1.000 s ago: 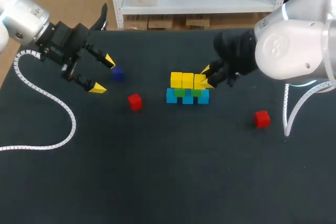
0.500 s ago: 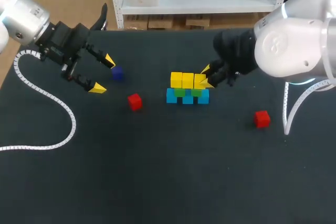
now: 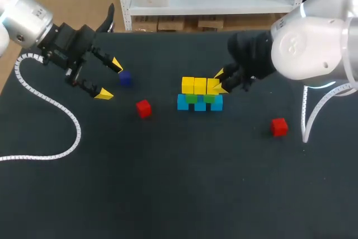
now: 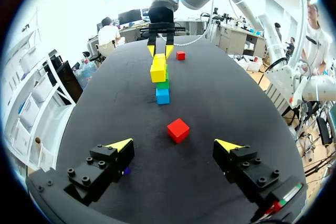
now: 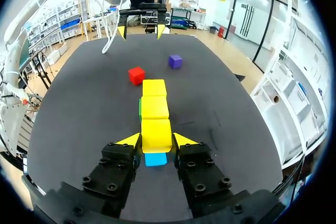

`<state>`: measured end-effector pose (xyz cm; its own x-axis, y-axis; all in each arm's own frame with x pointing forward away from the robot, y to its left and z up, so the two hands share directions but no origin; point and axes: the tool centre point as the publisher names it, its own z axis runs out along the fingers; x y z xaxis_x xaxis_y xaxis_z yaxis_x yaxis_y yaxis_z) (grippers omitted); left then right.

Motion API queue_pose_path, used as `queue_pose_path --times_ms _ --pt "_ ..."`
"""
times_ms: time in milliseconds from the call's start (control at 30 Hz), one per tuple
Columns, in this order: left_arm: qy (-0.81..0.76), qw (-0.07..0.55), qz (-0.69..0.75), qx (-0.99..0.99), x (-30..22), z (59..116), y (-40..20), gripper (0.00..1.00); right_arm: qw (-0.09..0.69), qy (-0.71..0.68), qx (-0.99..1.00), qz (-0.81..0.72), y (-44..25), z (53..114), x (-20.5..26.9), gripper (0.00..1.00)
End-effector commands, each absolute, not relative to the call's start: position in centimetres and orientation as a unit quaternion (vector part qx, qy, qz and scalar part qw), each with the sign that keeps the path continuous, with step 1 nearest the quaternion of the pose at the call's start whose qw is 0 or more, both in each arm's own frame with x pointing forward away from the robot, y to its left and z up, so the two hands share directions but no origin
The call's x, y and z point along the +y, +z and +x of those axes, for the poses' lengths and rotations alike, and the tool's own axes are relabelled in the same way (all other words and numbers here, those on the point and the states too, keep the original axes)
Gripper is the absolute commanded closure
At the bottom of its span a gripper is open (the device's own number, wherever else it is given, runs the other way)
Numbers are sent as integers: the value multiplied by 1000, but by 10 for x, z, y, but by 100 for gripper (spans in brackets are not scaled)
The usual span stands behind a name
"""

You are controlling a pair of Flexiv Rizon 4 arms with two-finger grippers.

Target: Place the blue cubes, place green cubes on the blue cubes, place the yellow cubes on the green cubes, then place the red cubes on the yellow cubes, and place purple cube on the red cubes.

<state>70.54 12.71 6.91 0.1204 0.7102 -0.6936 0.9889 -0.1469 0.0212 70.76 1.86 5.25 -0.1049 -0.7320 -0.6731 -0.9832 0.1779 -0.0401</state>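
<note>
The last yellow cube [image 5: 156, 132] is clamped in the right tool [image 5: 156, 140]; the left tool [image 3: 109, 79] is spread apart. Release is called for next, then the red cubes [image 3: 144, 108] are to be fetched.

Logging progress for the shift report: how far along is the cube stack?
Done: blue row, greens on it, yellows on top. In hand: right claw grips the end yellow, already seated. To do: both reds and the purple cube lie loose on the table; left claw is open beside the purple.
</note>
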Motion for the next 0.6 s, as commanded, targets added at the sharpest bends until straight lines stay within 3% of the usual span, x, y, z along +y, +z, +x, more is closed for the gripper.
queue_pose_path --times_ms 33,367,533,600 --pt "-277 253 706 601 128 706 68 0 290 221 709 -604 51 710 19 76" --pt "-277 253 706 601 128 706 68 0 289 221 708 -605 51 710 20 68" --pt "-277 253 706 601 128 706 68 0 288 222 708 -605 51 710 21 51" --pt "-277 253 706 601 128 706 68 0 287 222 709 -605 51 710 21 30"
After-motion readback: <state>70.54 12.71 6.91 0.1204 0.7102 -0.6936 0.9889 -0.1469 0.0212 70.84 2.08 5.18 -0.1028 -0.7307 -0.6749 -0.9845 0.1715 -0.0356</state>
